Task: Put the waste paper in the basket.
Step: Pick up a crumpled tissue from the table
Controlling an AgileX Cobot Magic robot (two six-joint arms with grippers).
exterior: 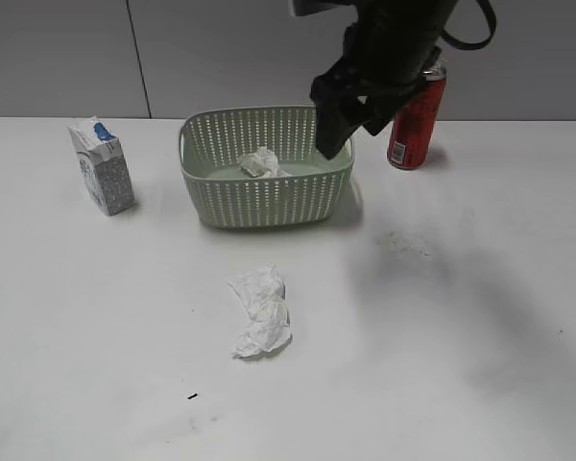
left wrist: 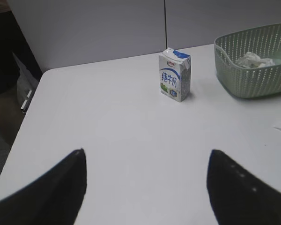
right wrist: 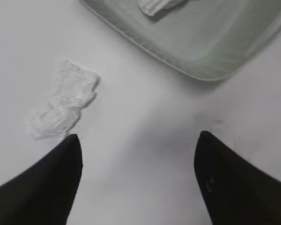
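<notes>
Right gripper, jaws wide apart and empty, above the table; basket ahead, loose paper ahead-left. Left gripper likewise spread, empty.

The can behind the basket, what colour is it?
Red, with a silver top; the can shows best in the exterior view.

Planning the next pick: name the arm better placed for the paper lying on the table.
Right. Its open end effector looks down on the paper; the left one faces the milk carton.

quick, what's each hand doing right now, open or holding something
left hand: open, empty.
right hand: open, empty, above the table near the basket.
</notes>
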